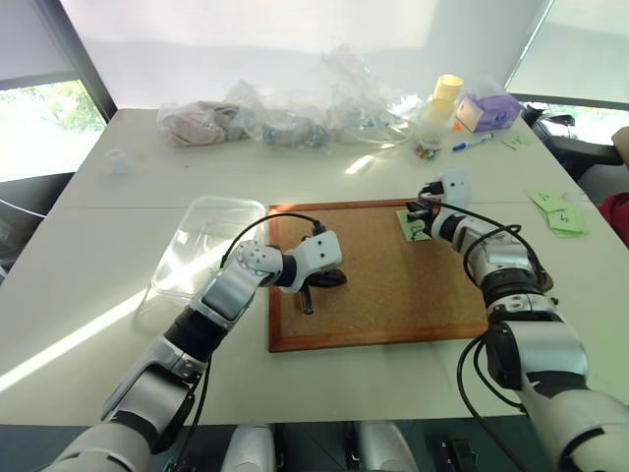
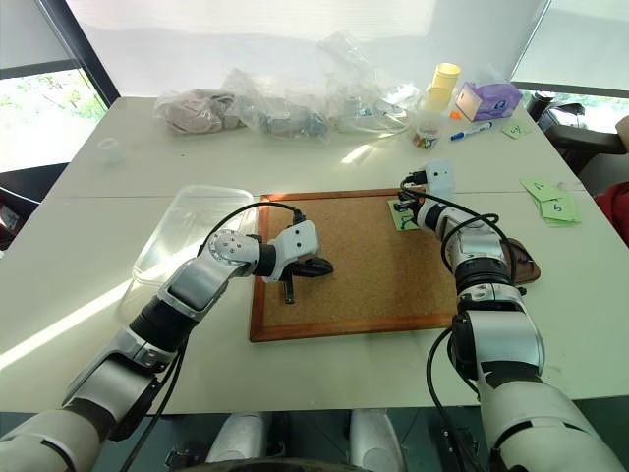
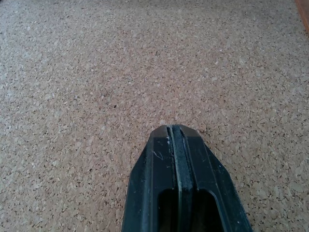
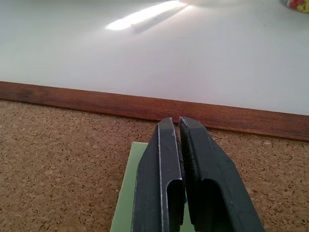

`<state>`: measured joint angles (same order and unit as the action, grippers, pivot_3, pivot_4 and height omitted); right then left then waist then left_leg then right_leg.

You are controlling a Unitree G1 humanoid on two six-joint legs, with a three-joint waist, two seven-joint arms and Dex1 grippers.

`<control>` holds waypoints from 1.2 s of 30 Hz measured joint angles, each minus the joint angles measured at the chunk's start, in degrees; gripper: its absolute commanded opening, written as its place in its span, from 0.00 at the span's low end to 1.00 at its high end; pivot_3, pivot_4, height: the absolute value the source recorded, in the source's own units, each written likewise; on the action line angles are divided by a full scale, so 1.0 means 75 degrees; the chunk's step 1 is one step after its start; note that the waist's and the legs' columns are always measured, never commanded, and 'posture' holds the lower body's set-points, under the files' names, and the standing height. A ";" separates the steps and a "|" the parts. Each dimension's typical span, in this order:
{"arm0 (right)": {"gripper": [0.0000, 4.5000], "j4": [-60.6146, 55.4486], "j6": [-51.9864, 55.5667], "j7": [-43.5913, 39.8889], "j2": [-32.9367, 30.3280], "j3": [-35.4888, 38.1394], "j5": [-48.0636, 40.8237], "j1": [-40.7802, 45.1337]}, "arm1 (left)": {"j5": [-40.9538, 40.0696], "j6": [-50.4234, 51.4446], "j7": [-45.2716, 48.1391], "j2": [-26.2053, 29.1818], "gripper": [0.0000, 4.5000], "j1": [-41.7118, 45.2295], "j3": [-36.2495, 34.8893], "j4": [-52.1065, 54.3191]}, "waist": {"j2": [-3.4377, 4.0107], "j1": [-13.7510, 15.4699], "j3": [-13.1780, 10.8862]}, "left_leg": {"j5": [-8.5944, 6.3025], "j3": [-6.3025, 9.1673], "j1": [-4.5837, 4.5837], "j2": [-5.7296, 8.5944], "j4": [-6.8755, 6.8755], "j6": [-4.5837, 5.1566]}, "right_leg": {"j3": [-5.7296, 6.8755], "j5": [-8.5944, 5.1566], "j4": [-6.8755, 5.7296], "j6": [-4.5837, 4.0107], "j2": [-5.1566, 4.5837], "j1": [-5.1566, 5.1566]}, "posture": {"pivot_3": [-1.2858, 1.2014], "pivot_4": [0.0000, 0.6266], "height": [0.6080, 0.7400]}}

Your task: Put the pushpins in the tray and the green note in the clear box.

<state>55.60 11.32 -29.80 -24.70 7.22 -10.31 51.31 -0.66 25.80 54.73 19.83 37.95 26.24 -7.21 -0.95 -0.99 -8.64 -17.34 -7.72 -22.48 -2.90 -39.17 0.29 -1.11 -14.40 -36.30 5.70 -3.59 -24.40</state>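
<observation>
White table (image 1: 118, 226) carrying wood-framed cork board (image 1: 373, 285) at centre. Left gripper (image 1: 313, 291) low over left part of board, fingers pressed fully together with nothing between them; in left wrist view, closed fingertips (image 3: 176, 140) hovering just above bare cork. Right gripper (image 1: 417, 212) at far right corner of board, directly over green note (image 1: 413, 226); fingers (image 4: 166, 159) drawn together with only a thin slit left, tips just short of board's far wooden frame (image 4: 145, 106). Cannot tell whether a pushpin is pinched between them: pin heads hidden under fingers. Green note lying flat on cork, near far frame edge, one corner showing beside the right fingers (image 4: 126, 193). Clear box (image 1: 201, 246) on table just beside board's left edge, no contents discernible inside. Dark brown tray (image 2: 526, 267) on table right of board, mostly hidden behind right forearm. Other green slips (image 1: 555, 211) on table further right, well apart from board; one more (image 1: 515, 142) near far right edge. Along far side of table: crumpled clear plastic bags (image 1: 295, 118), yellow cup (image 1: 446, 95), purple box (image 1: 486, 111), blue pen (image 1: 474, 142), small jar (image 1: 428, 146) with coloured bits inside. Small white cup (image 1: 117, 160) alone at far left.
</observation>
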 measured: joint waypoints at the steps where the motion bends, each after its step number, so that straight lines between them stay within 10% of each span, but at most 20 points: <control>1: 0.01 -0.0053 -0.0113 0.0043 0.0007 0.0003 0.0003 -0.0068 | 0.0000 0.0002 0.0001 -0.0009 0.00 0.0000 0.0000 -0.0006 | 0.0000 0.0004 0.0000 | 0.0000 0.0000 0.0000 0.0000 0.0000 0.0000 | 0.0000 0.0000 0.0000 0.0000 -0.0001 0.0000 | 0.52 0.24 0.98; 24: 0.01 -0.1285 -0.1578 0.0853 0.0127 0.0231 0.0209 -0.0982 | -0.0001 0.0025 0.0039 -0.0057 0.00 0.0031 -0.0006 -0.0073 | 0.0002 0.0025 0.0000 | 0.0001 0.0003 0.0000 0.0001 -0.0001 -0.0002 | -0.0001 0.0000 -0.0001 0.0000 -0.0003 0.0001 | 0.52 0.24 0.98; 36: 0.01 -0.7153 0.0810 0.2151 -0.0465 0.2633 -0.0746 -0.5674 | 0.0028 -0.0049 0.0059 -0.0027 0.00 0.0016 -0.0005 -0.0084 | 0.0010 0.0027 0.0005 | -0.0022 0.0012 0.0007 0.0003 0.0001 0.0037 | -0.0013 -0.0007 0.0005 -0.0006 -0.0005 0.0011 | 0.52 0.24 0.98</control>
<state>1.95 17.39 -13.67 -28.19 26.97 -15.90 8.76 -0.45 25.44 55.18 19.63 38.07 26.20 -7.84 -0.87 -0.79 -8.60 -17.50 -7.63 -22.43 -2.88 -39.15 0.57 -1.21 -14.44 -36.26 5.66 -3.62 -24.32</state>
